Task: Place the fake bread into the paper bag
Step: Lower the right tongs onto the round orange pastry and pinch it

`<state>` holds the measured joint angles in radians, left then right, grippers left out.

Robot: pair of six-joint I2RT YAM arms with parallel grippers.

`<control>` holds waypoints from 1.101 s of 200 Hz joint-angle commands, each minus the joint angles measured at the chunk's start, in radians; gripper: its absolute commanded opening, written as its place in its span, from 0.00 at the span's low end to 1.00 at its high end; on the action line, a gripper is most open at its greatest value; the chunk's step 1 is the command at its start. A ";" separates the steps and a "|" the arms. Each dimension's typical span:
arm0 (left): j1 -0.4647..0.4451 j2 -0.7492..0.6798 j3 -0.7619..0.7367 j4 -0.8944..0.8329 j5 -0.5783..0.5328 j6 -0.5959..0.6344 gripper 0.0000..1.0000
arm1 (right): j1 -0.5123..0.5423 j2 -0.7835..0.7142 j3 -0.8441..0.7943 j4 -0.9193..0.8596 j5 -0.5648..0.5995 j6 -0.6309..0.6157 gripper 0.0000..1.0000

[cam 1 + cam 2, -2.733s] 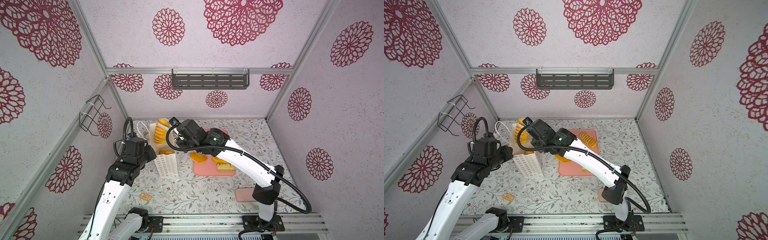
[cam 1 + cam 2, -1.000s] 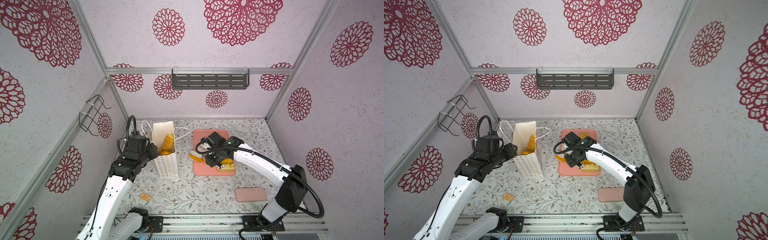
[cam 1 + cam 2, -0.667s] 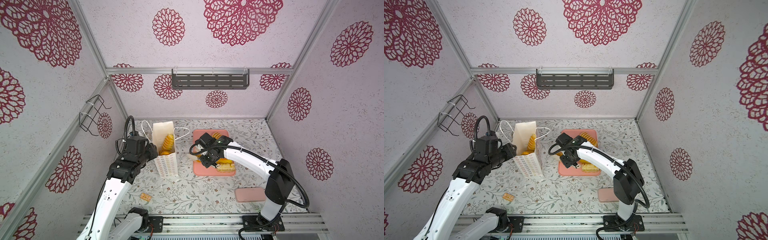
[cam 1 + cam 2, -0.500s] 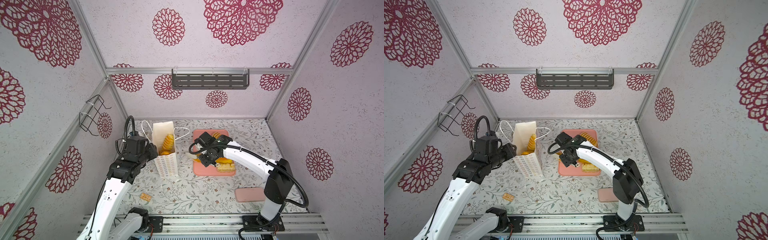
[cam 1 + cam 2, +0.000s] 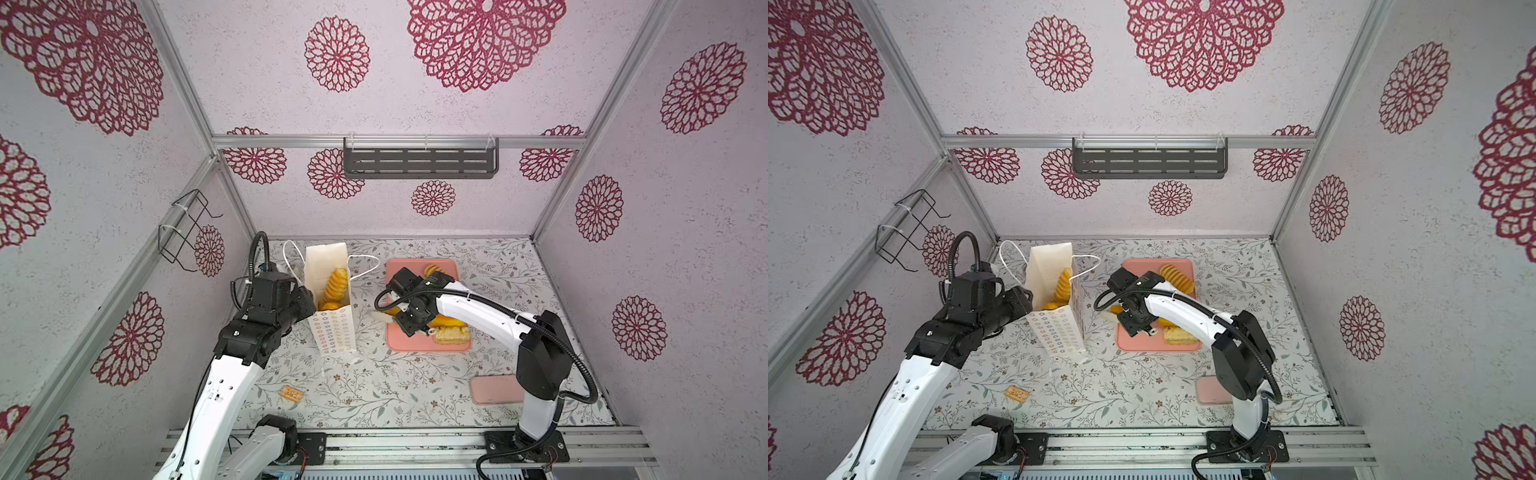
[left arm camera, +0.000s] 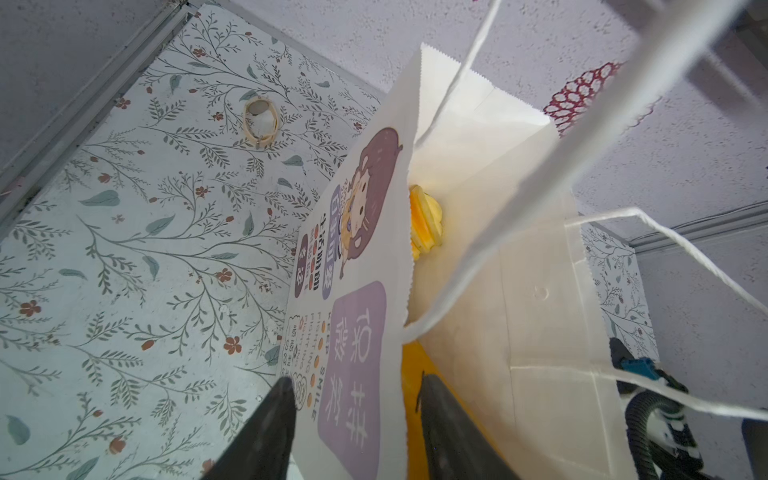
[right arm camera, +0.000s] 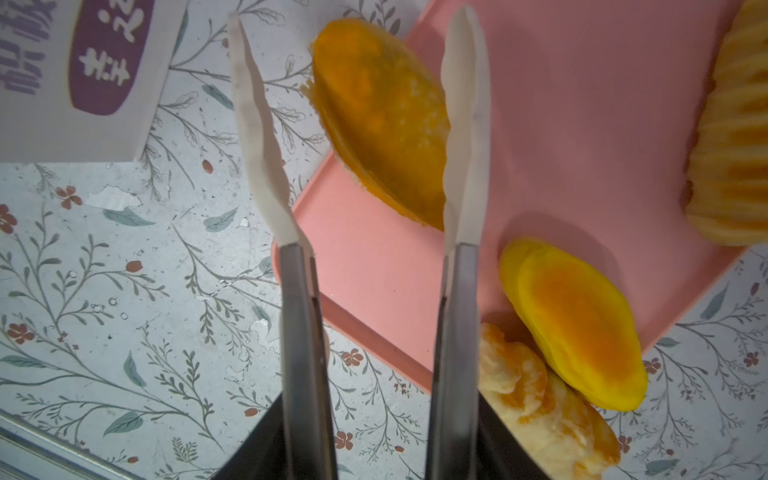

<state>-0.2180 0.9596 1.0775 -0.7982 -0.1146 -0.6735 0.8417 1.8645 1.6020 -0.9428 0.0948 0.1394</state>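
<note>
Since the earliest picture, the right gripper [image 5: 390, 313] has left the mouth of the paper bag [image 5: 334, 336] and come down at the left edge of the pink tray [image 5: 401, 348]. The ridged roll [image 5: 334, 284] it held up there now stands inside the bag.

In both top views the bag stands upright and open at the back left of the table [image 5: 395, 395], with the left gripper [image 5: 1029, 300] at its near left rim. On the tray lie a second ridged roll [image 5: 434, 272] at the far end, and an oval bun [image 5: 445, 322] and a flaky pastry [image 5: 451, 334] at the near end, both partly under the right arm. A small cracker [image 5: 291, 392] lies well apart at the front of the table.

The left wrist view shows the left gripper's two dark fingers standing apart astride the bag's top edge, one outside by the printed face and one inside. The paper runs between them and is not squeezed. Yellow bread shows inside the bag past that edge.

The right wrist view shows the right gripper's jaws spread wide. An orange bun [image 7: 382, 116] lies between them near the tips, overhanging the tray's edge. It touches the finger over the tray, while the finger over the table stands clear of it. The oval bun and the flaky pastry lie beside that same tray-side finger, outside the jaws.
</note>
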 commanded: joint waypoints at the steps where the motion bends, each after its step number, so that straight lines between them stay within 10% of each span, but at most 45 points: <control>1: -0.004 -0.015 -0.011 0.006 -0.011 0.010 0.52 | 0.002 0.004 0.035 -0.011 0.043 -0.006 0.54; 220: -0.003 0.008 0.017 0.010 0.001 0.012 0.52 | -0.177 -0.233 -0.083 0.091 -0.066 0.090 0.19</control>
<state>-0.2180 0.9596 1.0740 -0.7982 -0.1165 -0.6727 0.7025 1.7252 1.5227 -0.8982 0.0811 0.1825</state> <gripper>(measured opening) 0.527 0.297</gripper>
